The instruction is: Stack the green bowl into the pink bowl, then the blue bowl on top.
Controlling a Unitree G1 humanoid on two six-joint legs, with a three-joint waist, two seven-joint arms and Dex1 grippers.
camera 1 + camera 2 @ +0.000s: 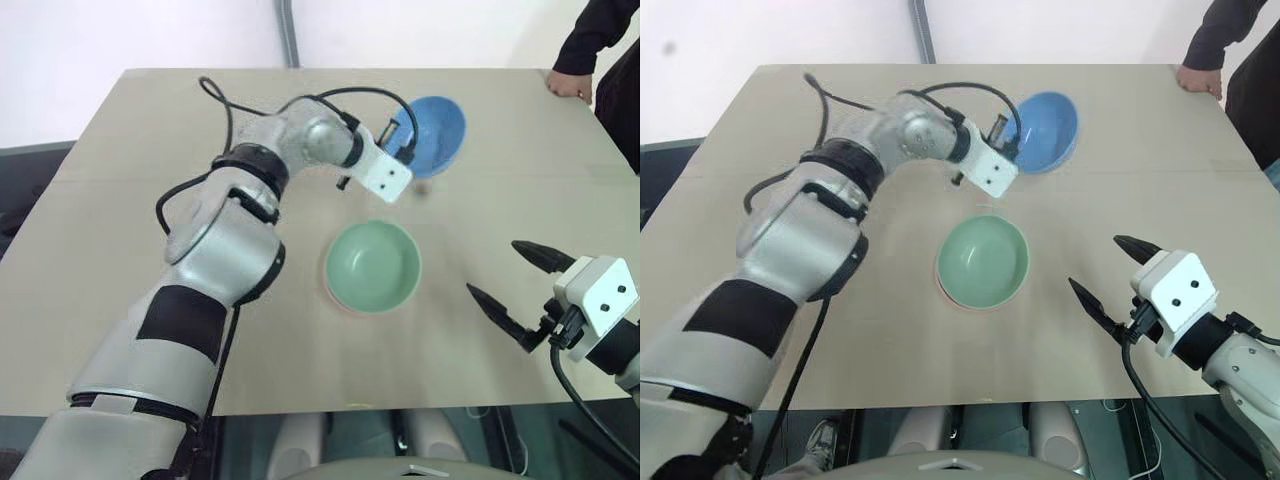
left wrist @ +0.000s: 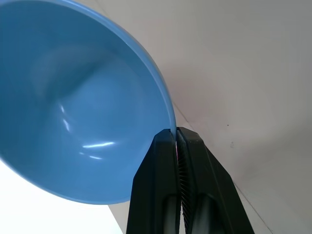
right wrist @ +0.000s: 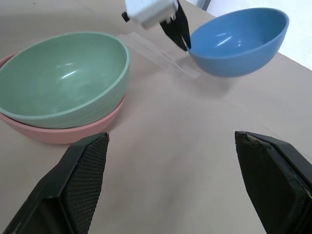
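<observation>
1. We count the first half of the task as done: the green bowl (image 3: 66,78) sits nested inside the pink bowl (image 3: 63,129), whose rim shows as a thin band under it. The pair rests near the middle of the desk (image 1: 120,250).

2. We judge the second half to be under way. Our left hand (image 3: 181,33) is clamped tight on the near rim of the blue bowl (image 1: 436,133), one finger inside the wall and one outside, with no gap between finger and rim in the left wrist view.

3. The blue bowl hangs tilted from that grip, its opening turned toward us. In the right wrist view its base appears clear of the desk, with a shadow beneath, so we take it as lifted.

4. The blue bowl is beyond the green-and-pink stack, toward the far side of the desk and apart from it.

5. Our right hand (image 1: 520,295) waits at the near right of the desk with its fingers spread wide, holding nothing.

6. What is left, as we judge it: carry the blue bowl over the stack, level it, lower it into the green bowl and let go.

7. A person's hand (image 1: 570,83) rests at the far right edge of the desk, away from the bowls.
</observation>
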